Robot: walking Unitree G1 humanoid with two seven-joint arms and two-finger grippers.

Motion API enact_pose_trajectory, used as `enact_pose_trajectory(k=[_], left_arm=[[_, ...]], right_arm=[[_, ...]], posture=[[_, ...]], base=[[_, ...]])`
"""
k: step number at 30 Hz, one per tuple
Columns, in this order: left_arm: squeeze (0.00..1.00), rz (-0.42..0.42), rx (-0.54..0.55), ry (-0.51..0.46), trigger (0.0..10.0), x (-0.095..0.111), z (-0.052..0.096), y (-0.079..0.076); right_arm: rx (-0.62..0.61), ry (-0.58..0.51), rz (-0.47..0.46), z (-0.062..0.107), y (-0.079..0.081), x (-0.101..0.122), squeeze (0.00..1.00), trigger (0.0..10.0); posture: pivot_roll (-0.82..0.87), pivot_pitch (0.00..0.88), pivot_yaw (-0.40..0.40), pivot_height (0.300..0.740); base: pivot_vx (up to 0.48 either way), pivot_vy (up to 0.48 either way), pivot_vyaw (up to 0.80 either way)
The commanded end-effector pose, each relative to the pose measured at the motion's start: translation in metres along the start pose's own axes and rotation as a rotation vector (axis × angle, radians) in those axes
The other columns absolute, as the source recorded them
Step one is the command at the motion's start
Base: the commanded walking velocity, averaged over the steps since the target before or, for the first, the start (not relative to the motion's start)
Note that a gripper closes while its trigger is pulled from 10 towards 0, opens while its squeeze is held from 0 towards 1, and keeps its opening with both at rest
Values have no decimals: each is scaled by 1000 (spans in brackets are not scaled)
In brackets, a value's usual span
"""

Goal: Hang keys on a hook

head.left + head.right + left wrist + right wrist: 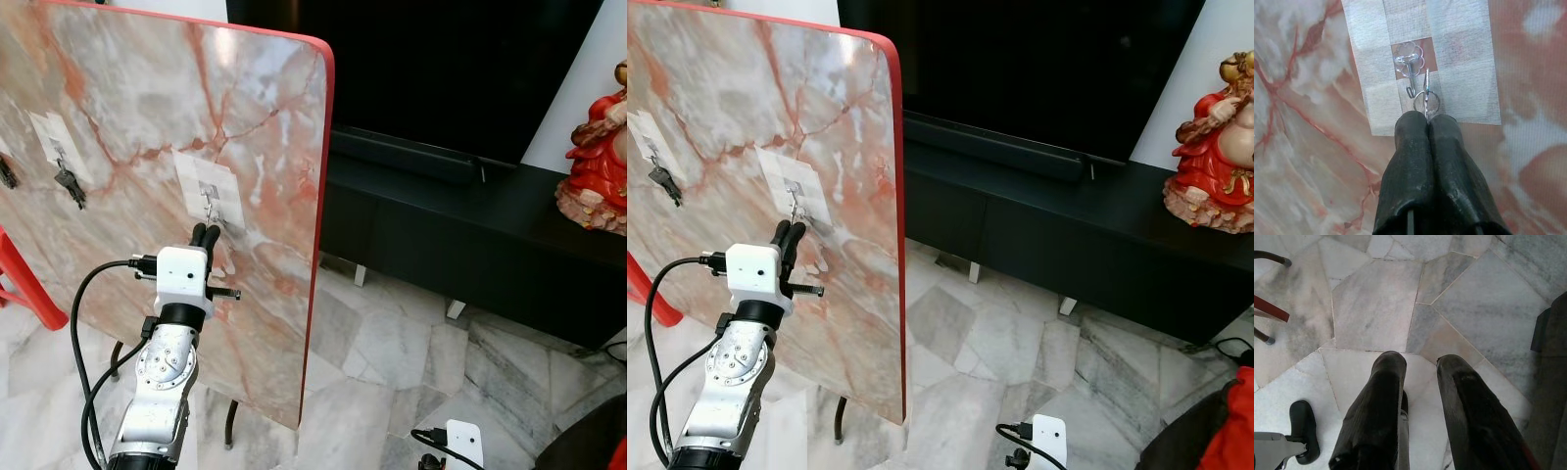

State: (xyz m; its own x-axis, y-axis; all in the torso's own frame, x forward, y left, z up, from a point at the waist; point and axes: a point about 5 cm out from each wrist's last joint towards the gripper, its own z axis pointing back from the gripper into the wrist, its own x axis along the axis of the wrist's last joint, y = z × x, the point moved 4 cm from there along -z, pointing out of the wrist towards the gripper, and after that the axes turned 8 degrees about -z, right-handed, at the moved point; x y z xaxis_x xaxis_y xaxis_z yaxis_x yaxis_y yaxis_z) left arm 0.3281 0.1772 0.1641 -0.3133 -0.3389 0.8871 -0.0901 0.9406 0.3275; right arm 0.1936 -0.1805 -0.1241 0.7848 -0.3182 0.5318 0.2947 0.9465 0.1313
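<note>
A small silver hook [1410,73] sits on a clear pad under white tape [208,186] on an upright marble-patterned board [127,88]. My left gripper [1426,117] is raised to the board just below the hook and is shut on a silver key ring [1426,100]. The ring stands right beside the hook's tip, and I cannot tell whether it is touching. From the head, the left gripper [205,232] points at the taped patch. My right gripper [1418,360] hangs low, open and empty, over the stone floor.
The board has a red rim [321,196]. Farther left on it, a dark bunch of keys [69,184] hangs from another taped hook. A black TV cabinet [470,230] stands behind, with a red figurine [598,166] on it. A red frame [29,294] stands at the left.
</note>
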Motion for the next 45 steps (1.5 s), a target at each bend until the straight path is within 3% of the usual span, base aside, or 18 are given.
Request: enact_pose_trajectory(k=[1,28,36,45], left_arm=[[0,-22,10,-18,10000,6,-3,3],[0,-18,22,-33,10000,11,-6,5],[0,-9,10,-18,10000,9,3,-1],[0,-25,32,-19,10000,11,4,8]], right_arm=[[-6,0,8,0,-2,1,0,10000],[-4,0,9,0,-2,2,0,10000],[-3,1,11,0,-2,1,0,10000],[-2,1,11,0,-2,2,0,10000]], posture=[[84,0,-73,733],[83,0,-74,733],[84,0,-73,733],[88,0,-74,733]], base=[[0,0,0],[0,0,0],[0,0,0],[0,0,0]])
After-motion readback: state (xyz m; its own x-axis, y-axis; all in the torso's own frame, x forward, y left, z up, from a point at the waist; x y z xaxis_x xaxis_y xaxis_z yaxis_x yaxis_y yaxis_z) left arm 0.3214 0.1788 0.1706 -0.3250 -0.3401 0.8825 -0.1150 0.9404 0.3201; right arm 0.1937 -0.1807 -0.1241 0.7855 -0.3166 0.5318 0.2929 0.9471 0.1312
